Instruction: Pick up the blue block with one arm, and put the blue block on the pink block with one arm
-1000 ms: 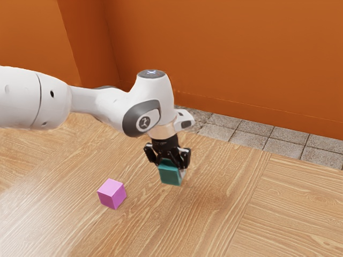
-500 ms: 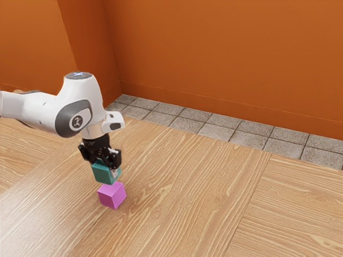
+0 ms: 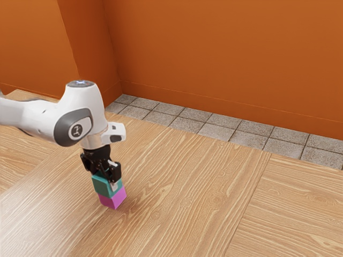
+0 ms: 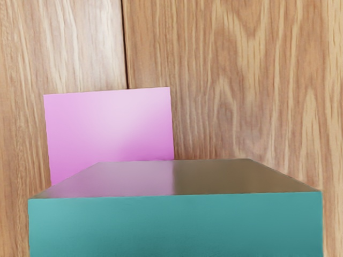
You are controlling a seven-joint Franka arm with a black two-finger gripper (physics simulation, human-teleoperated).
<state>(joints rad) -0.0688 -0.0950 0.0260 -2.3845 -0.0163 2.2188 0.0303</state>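
So, the pincer [image 3: 105, 178] is clenched on the blue block [image 3: 102, 187], which honestly looks more teal than blue. It sits in the lower left of the exterior view. The black fingers come straight down and grip the block's upper part from two sides, so the block hangs right under the pincer with its lower half sticking out below the fingertips.

The pink block [image 3: 113, 199] is directly beneath it on the wooden counter [image 3: 203, 203]. I can't see any gap between the two, so the blue one looks like it's resting on the pink one. The stack isn't perfectly square: the pink block pokes out a bit toward the exterior view's right.

From the wrist view, the blue block [image 4: 177, 225] is big and close under the hand, and part of the pink block's [image 4: 107, 128] top shows past its far edge, so the offset shows up there too.

The white arm [image 3: 37, 115] comes in from the exterior view's left.
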